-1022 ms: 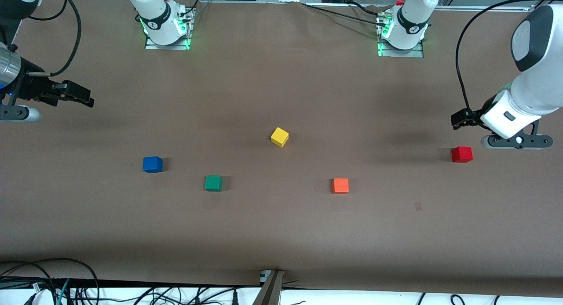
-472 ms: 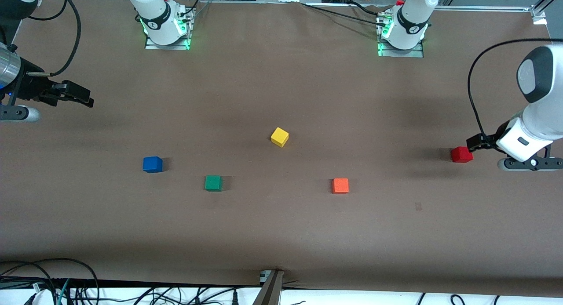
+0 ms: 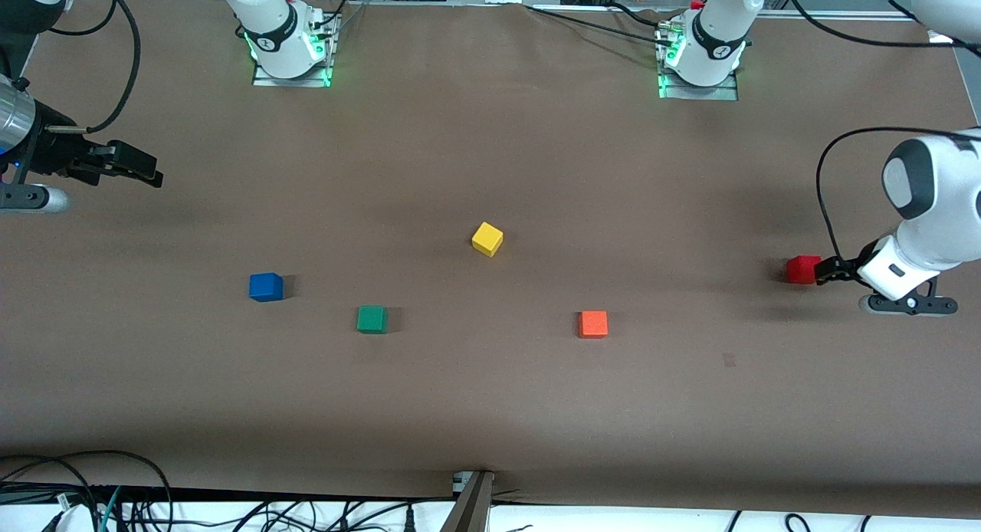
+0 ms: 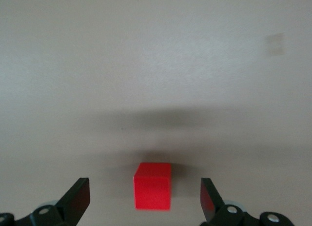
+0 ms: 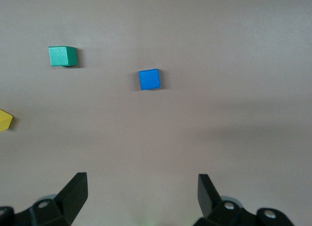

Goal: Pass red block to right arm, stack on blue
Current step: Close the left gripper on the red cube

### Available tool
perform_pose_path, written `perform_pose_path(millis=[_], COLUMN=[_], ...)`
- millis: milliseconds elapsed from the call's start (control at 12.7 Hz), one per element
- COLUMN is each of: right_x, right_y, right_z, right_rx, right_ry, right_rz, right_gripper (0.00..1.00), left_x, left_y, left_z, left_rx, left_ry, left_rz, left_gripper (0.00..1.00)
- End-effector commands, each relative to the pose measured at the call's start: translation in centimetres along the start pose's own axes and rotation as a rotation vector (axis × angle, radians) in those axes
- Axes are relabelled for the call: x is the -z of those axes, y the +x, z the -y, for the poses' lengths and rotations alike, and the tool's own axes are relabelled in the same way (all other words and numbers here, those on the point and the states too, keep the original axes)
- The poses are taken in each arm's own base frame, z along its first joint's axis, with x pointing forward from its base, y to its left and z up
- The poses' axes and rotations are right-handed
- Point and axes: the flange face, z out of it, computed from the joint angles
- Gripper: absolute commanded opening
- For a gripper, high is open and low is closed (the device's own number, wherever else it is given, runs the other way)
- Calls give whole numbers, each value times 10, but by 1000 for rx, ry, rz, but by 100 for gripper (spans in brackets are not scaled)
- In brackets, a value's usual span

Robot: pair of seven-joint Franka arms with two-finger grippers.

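The red block [image 3: 802,269] sits on the brown table at the left arm's end. My left gripper [image 3: 821,272] is above the table near it, open. In the left wrist view the red block [image 4: 152,193] lies between the two spread fingers of the left gripper [image 4: 145,189], touching neither. The blue cube [image 3: 266,287] sits toward the right arm's end. My right gripper [image 3: 142,170] waits open and empty above the table edge at its own end. In the right wrist view the right gripper [image 5: 141,187] is spread and the blue cube [image 5: 148,79] lies well ahead of it.
A green cube [image 3: 372,319] sits beside the blue one, also seen in the right wrist view [image 5: 62,56]. A yellow cube [image 3: 487,238] is mid-table and an orange cube [image 3: 593,324] lies nearer the front camera, between the green and red ones. Cables run along the table's front edge.
My left arm has swung down and lowered toward the table, bringing its open gripper closer to the red block but still higher than it. The right arm and all cubes have not moved.
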Motion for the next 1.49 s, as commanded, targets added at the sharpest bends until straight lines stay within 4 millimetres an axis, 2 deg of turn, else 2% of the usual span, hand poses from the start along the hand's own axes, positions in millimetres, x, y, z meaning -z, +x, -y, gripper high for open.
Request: perform_pose_path(millis=[0,393,708,1022,1337,1416], right_x=[4,3,4,4,3,3], right_y=[-5,-5,-4,-4,-3,-3], right_z=[-2,-2,-2,-2,-4,-4], right_rx=[15,15,15,15,13,13], right_ry=[14,16,16,16,16,16], right_rz=[-12,-10,-17,-17,-15,-15], right_gripper=[100,100,100,100,100,100], left_x=[-50,-88,-93,-107,-107,-108], left_y=[3,-18,-23,-30,-37,-38], left_z=[8,14,13,10,7,6], left_rx=[-17,42,47,47,47,45], left_ry=[0,-60,-71,-82,-99,-101], left_rz=[10,77,93,135,198,207], left_gripper=[100,100,100,100,100,82])
